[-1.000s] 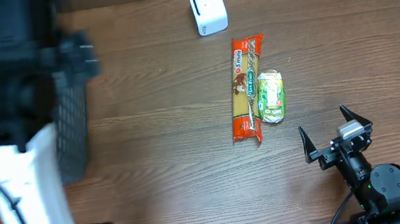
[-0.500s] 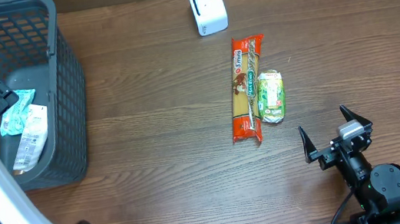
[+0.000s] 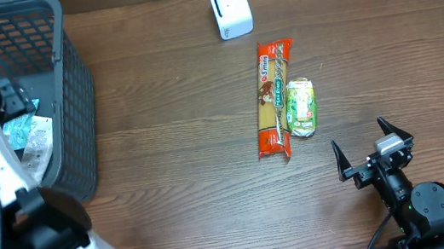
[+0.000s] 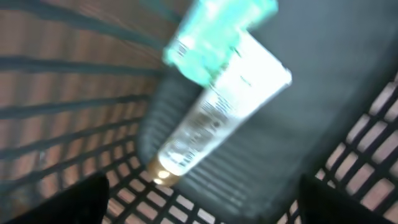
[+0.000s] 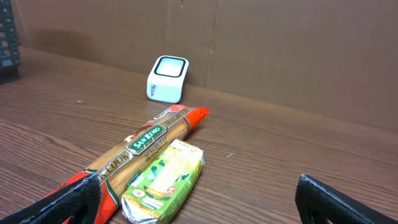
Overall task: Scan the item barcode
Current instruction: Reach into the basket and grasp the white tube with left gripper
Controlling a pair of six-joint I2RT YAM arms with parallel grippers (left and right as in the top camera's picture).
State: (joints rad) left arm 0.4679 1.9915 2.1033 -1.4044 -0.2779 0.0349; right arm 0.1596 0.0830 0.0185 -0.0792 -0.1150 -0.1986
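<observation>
My left gripper [image 3: 12, 99] is above the grey basket [image 3: 77, 118] at the far left. In the left wrist view its jaws [image 4: 205, 211] stand open, wide apart, high above the basket floor. A white tube [image 4: 217, 115] with a gold cap lies ahead of them, under a teal packet [image 4: 217, 28]; neither is touched. The white scanner [image 3: 230, 8] stands at the back of the table. A red spaghetti packet [image 3: 272, 96] and a green packet [image 3: 301, 107] lie side by side in the middle. My right gripper [image 3: 373, 149] rests open near the front right, with nothing in it.
From the right wrist, the scanner [image 5: 167, 78] stands before a brown cardboard wall, with the spaghetti packet [image 5: 143, 146] and the green packet [image 5: 165, 180] lying ahead of the right gripper [image 5: 202, 202]. The basket's mesh walls [image 4: 74, 93] are below my left gripper.
The left arm has swung across the basket and come down over it, towards the tube and the teal packet. The right arm and the table items have not moved.
</observation>
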